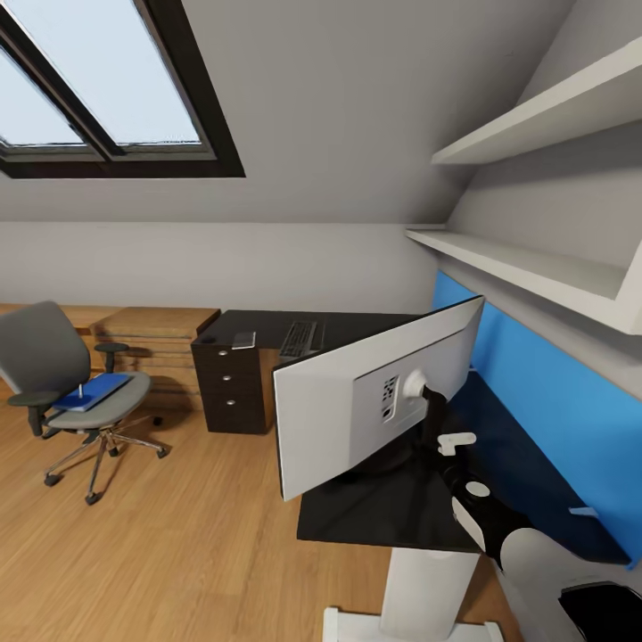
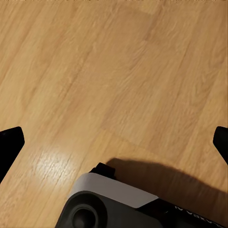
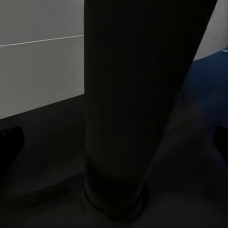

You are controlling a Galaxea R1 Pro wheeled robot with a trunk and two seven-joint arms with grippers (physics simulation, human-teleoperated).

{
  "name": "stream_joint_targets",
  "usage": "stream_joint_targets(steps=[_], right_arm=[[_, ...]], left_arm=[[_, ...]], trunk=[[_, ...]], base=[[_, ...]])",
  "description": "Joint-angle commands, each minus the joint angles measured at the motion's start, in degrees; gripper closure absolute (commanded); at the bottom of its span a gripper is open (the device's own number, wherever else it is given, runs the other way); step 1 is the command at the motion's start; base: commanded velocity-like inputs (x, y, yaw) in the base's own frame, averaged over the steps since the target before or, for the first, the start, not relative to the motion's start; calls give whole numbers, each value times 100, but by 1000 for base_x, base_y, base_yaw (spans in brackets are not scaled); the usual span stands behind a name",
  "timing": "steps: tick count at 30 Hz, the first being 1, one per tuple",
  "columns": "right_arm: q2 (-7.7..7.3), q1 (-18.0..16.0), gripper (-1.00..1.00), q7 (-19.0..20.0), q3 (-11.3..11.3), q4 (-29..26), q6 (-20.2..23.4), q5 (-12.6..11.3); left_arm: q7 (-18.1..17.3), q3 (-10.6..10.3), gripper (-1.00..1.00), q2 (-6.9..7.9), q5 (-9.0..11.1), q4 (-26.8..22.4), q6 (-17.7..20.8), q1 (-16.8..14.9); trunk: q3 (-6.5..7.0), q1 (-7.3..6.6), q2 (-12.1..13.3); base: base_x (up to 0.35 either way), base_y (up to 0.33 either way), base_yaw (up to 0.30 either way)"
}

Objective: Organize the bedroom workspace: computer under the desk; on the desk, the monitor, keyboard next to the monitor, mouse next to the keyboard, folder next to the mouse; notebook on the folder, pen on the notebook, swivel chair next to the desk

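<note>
Monitor (image 1: 357,406) stands at centre right of the head view on the glossy black surface (image 1: 374,513), its white back toward the camera and its black stand (image 3: 133,104) rising from the base. Right arm (image 1: 481,504) reaches in from the lower right toward that stand. In the right wrist view the dark stand column sits between the two fingertips, which show only as dark tips at the frame's edges and stand wide apart, so the right gripper (image 3: 114,137) is open around the stand; whether it touches cannot be told.

Left gripper (image 2: 114,137) is open too, its fingertips spread to both edges of the left wrist view, with only wood floor (image 2: 114,71) and part of the robot's base (image 2: 109,204) beneath.

Keyboard (image 1: 299,339) lies on the far part of the surface, upper centre, with a small grey flat item (image 1: 243,340) to its left, above the black drawers (image 1: 230,388). Chair (image 1: 67,383) stands at the left on the floor, well apart from the surface, with the blue folder (image 1: 94,392) on its seat. A thin upright stick (image 1: 84,390) rises from the folder; what it is cannot be told. Skylight (image 1: 98,89) fills the upper left; white shelves (image 1: 535,259) run along the right wall above a blue panel (image 1: 553,401).
</note>
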Motion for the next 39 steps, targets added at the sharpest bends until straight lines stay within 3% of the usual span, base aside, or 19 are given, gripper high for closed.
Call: stream_joint_targets(steps=[1, 39], right_arm=[[-5, -4, -100, 9, 37, 5, -22, -60], [1, -4, -100, 9, 37, 5, -24, -67]], left_arm=[[29, -35, -100, 4, 60, -6, -35, -2], [29, -33, -100, 9, 66, -1, -35, -2]], trunk=[[-6, 2, -4], [-6, 2, -4]], base=[[54, -64, 0], [26, -4, 0]])
